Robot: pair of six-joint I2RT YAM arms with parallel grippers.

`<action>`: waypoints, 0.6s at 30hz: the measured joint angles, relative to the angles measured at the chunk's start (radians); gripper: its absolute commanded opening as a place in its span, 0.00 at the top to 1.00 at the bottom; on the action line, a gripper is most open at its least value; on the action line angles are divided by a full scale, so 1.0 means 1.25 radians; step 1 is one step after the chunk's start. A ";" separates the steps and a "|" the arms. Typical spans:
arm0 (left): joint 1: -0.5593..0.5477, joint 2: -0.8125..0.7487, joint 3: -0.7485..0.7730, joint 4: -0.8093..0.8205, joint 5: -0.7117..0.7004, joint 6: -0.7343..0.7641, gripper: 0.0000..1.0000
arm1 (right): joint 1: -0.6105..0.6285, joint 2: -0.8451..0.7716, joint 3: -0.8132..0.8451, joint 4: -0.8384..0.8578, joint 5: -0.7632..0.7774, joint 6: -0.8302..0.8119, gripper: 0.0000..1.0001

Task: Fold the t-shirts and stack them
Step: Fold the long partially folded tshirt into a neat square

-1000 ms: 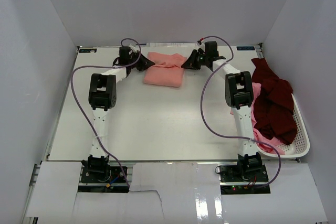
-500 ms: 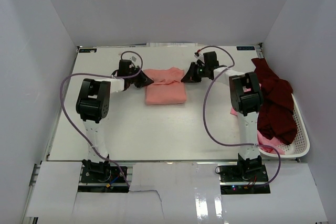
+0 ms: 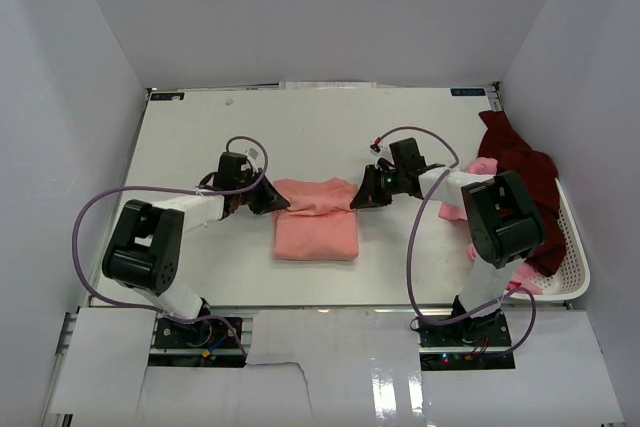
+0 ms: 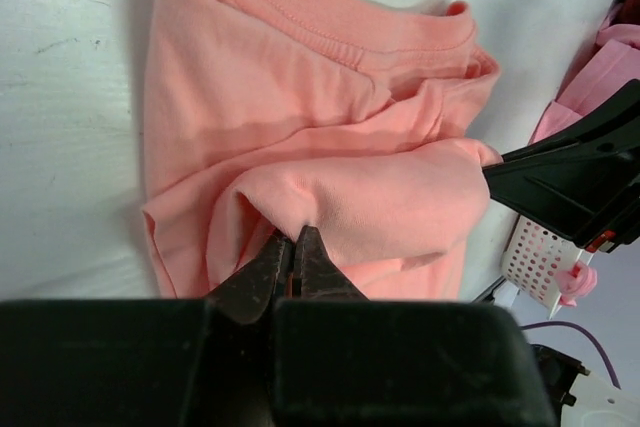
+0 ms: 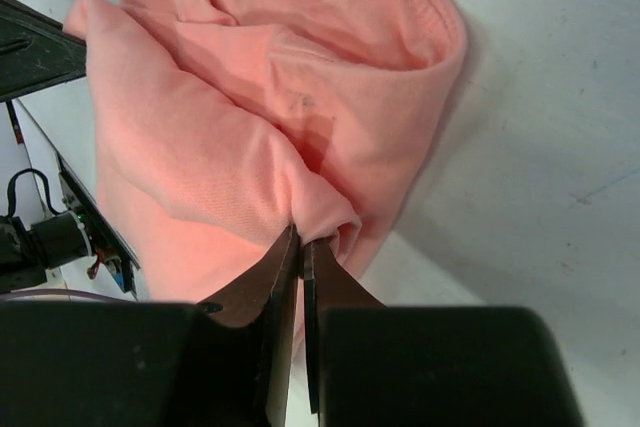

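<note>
A folded salmon-pink t-shirt (image 3: 316,225) lies on the table near the front middle. My left gripper (image 3: 281,203) is shut on its left side; the left wrist view shows the cloth (image 4: 330,127) pinched at the fingertips (image 4: 292,239). My right gripper (image 3: 356,198) is shut on its right side, and the right wrist view shows a fold of the shirt (image 5: 250,117) between the fingertips (image 5: 301,239). A dark maroon t-shirt (image 3: 525,172) and a lighter pink one (image 3: 484,165) lie in the basket at the right.
The white slotted basket (image 3: 575,247) stands at the table's right edge, next to my right arm. White walls close the table on the left, back and right. Purple cables loop from both arms.
Both grippers have pulled the folded salmon-pink t-shirt from the back of the table toward the front, keeping hold of its left and right sides. Both arms have folded back.
</note>
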 measured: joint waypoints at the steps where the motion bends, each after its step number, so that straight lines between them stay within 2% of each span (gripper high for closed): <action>1: 0.000 -0.013 0.001 -0.009 -0.001 0.000 0.94 | 0.001 -0.012 0.000 -0.007 0.001 0.000 0.92; 8: 0.003 -0.056 0.099 -0.106 -0.013 0.005 0.93 | 0.003 -0.068 0.028 -0.056 0.002 -0.003 0.92; 18: 0.024 -0.057 0.150 -0.158 -0.035 0.008 0.94 | 0.003 -0.016 0.146 -0.092 0.000 -0.014 0.88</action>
